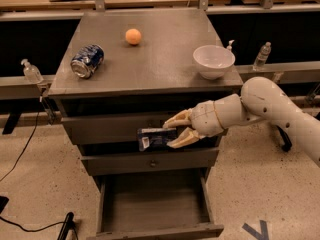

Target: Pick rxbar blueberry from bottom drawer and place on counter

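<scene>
At the bottom of the frame the bottom drawer point(160, 232) stands pulled open. Above it, mid-frame in front of the knobbed drawers, the gripper point(172, 134) clasps the rxbar blueberry point(152, 138) by its right end, one finger above and one below. The lift probably calls for rising clear of the front edge of the counter point(150, 69) before moving inward, then setting down between the soda can point(87, 61) at left and the bowl point(213, 61) at right, short of the orange ball point(133, 36). The bar lies roughly level, its long axis left-right across the frame and its free end pointing left.
</scene>
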